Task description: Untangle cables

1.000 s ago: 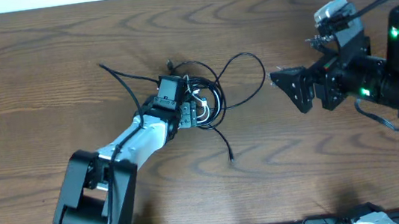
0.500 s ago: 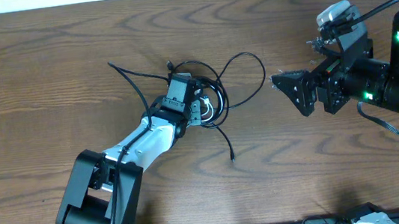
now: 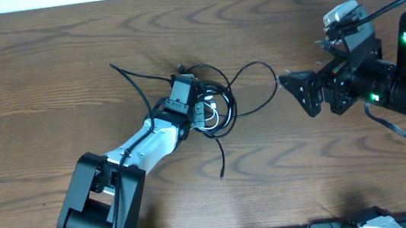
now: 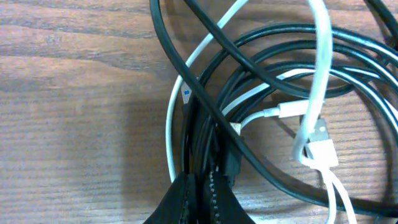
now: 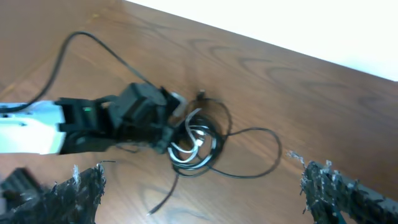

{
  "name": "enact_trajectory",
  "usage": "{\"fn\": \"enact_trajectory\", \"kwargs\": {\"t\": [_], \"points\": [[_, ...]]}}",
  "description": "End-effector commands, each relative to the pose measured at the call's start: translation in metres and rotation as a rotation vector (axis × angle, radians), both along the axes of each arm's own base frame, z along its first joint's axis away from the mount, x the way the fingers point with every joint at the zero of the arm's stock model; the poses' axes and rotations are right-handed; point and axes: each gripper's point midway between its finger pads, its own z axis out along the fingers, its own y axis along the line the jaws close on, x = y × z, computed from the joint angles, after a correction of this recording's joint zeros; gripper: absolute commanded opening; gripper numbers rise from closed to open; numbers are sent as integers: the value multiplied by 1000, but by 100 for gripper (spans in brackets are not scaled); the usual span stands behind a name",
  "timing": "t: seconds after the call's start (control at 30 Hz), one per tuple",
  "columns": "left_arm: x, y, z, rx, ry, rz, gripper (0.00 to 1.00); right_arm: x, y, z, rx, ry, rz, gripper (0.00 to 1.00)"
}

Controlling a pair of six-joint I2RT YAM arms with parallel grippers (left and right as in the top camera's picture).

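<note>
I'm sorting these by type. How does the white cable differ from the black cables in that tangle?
The white cable looks thinner and lies wholly inside the knot; the black cables look thicker and throw loops and tails out over the table. Both are wound into one tangle.

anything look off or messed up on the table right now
Only the tangle itself: the black cables and a white cable lie knotted in one clump, with the left tool shut on black strands. One black end trails loose. No damage or spill shows.
</note>
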Motion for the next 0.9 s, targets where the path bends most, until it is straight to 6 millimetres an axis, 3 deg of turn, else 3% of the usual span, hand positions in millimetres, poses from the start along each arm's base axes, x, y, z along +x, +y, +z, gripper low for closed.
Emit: {"fn": "enact_trajectory", "kwargs": {"t": [0.0, 0.17, 0.3, 0.4, 0.63, 0.87], "points": [[9, -5, 24, -14, -26, 3, 7, 8, -12, -2, -63, -16, -60, 99], [12, -7, 86, -48, -100, -1, 8, 20, -10, -20, -100, 38, -55, 99], [6, -4, 152, -82, -184, -10, 7, 34, -6, -39, -117, 100, -52, 99], [0, -5, 188, -123, -233, -23, 8, 42, -4, -50, -127, 136, -50, 99], [-13, -19, 257, -196, -298, -95, 8, 54, 1, -78, -147, 228, -38, 99], [-26, -40, 309, -214, -367, -183, 7, 60, 3, -98, -164, 291, -35, 99]]}}
